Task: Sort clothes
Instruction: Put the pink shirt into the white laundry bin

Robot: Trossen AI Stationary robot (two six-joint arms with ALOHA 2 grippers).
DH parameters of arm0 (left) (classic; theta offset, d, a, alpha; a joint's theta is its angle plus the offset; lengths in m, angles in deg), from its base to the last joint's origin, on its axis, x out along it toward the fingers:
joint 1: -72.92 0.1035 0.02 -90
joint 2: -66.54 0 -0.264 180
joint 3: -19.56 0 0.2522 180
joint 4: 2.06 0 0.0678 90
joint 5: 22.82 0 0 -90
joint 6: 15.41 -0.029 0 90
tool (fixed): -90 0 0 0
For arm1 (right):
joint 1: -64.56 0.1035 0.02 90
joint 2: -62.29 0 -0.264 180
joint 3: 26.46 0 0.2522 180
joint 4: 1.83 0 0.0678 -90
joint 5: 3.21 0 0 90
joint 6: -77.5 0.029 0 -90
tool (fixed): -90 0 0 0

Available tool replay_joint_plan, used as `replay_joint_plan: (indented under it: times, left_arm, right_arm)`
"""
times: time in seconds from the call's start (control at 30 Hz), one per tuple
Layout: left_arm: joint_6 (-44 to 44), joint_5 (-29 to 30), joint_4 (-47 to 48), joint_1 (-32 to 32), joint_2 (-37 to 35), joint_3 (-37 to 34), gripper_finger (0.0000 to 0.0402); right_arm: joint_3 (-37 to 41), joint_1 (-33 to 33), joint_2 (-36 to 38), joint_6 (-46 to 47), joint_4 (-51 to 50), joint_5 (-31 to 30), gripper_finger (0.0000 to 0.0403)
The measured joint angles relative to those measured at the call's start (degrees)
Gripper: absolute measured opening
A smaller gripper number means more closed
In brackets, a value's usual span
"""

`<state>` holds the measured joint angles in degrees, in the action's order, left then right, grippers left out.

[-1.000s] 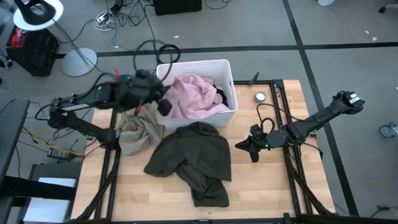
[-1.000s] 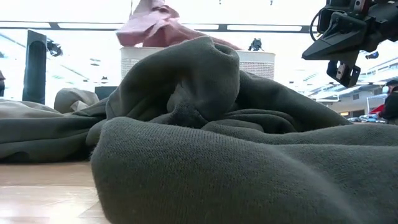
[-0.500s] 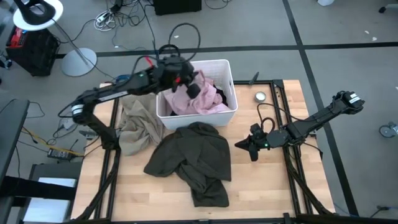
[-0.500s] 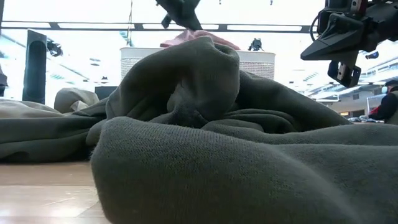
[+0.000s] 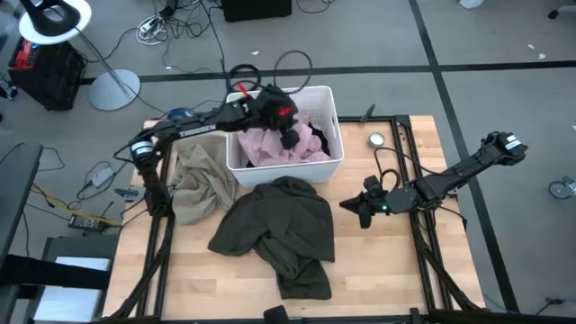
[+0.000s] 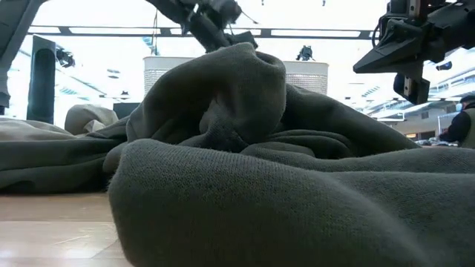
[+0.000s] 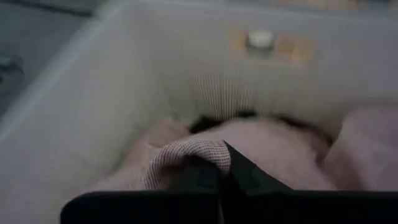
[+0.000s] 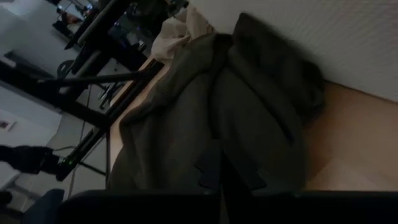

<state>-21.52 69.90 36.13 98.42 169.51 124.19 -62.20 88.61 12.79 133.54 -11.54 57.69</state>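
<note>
Tools were placed very differently at this moment. The left tool (image 5: 290, 137) was reached out over the white bin (image 5: 326, 97) at the bench's far edge and lowered into it, directly above the pink garment (image 5: 270, 144). In the left wrist view its fingers (image 7: 239, 174) were brought together, with a fold of the pink garment (image 7: 186, 152) pinched between them, so the tool was closed on that cloth. The garment lay bunched inside the bin, against its pale mesh wall (image 7: 93, 118), with a strip of black fabric (image 5: 317, 137) beside it toward the bin's right side. This was judged to be the placing of the pink piece, held low in the bin so that it would settle there rather than spill over the rim.

The right tool (image 5: 362, 211) was held well above the bench (image 5: 387, 279) near the right edge, close beside the olive green garment (image 5: 279, 234) but apart from it. Its fingers (image 8: 211, 165) were seen drawn together with nothing between them. It was judged to be waiting there for the next piece.

The olive green garment was spread across the middle of the bench, in front of the bin, and filled the low view (image 6: 245, 178). The beige garment (image 5: 200, 184) was heaped at the left edge, touching the bin's left wall and the olive one. Both were still to be sorted. A small round metal object (image 5: 376, 139) lay near the far right corner.
</note>
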Motion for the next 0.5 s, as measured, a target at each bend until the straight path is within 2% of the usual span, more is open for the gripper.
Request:
replay_joint_plan:
  times: [0.3,0.5]
  left_arm:
    - [-5.5,-10.0,1.9,0.0,9.2,0.0,0.0000]
    - [-5.7,-11.9,2.0,0.0,14.6,0.2,0.0000]
  right_arm:
    - [0.0,-2.8,0.0,0.9,0.2,-1.3,0.0002]
    - [0.0,-4.4,0.0,2.3,0.2,-1.3,0.0007]
